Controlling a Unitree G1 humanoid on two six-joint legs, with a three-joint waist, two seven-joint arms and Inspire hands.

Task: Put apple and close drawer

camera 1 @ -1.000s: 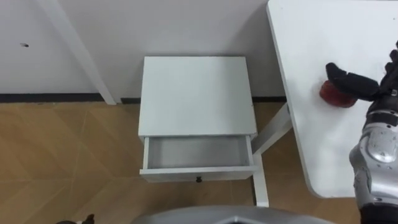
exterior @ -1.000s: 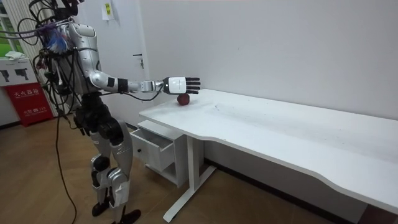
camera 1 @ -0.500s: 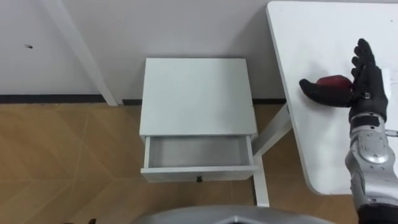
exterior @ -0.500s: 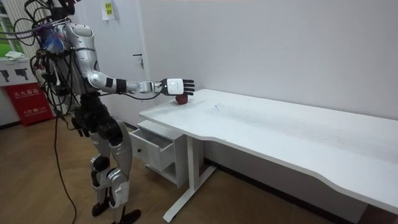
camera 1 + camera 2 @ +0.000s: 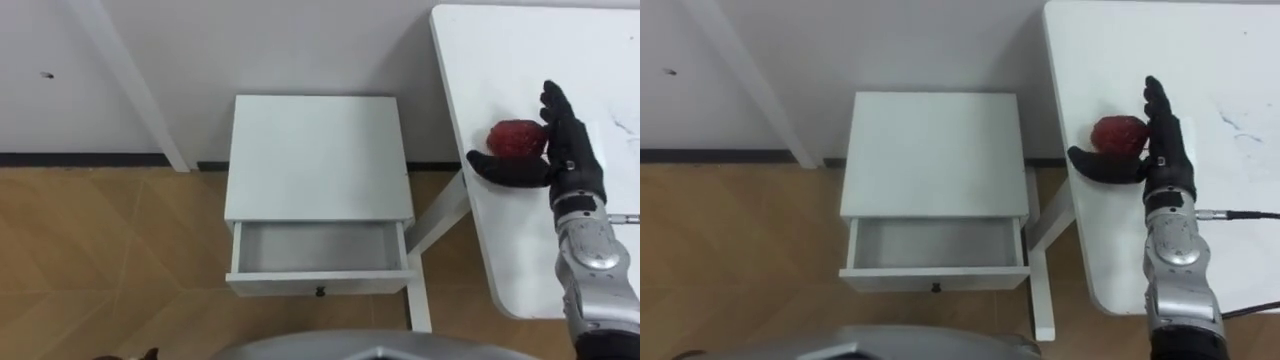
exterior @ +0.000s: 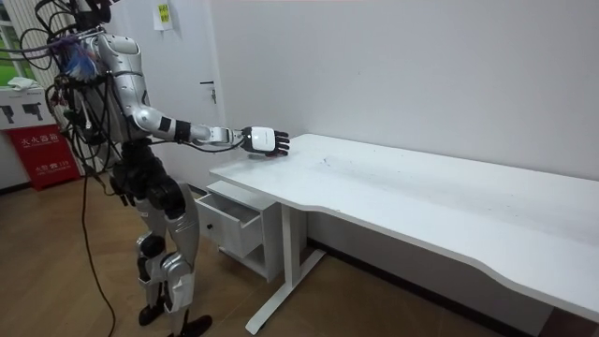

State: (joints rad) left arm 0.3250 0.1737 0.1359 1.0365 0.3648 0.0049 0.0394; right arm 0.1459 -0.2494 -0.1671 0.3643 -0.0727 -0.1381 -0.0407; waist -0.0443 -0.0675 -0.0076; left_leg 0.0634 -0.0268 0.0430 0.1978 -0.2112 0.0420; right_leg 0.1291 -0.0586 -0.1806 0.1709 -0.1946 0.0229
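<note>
robot hand (image 5: 568,163) rests straight-fingered against the apple (image 5: 512,138), thumb spread beneath it.

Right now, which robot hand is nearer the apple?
Right. The right robot hand is against the apple on the desk; the left robot hand hangs at the robot's hip, far off.

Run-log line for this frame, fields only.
phase: pre-grasp | right hand: open, thumb and fingers either side of apple | apple: on desk | drawer: open, nothing inside
</note>
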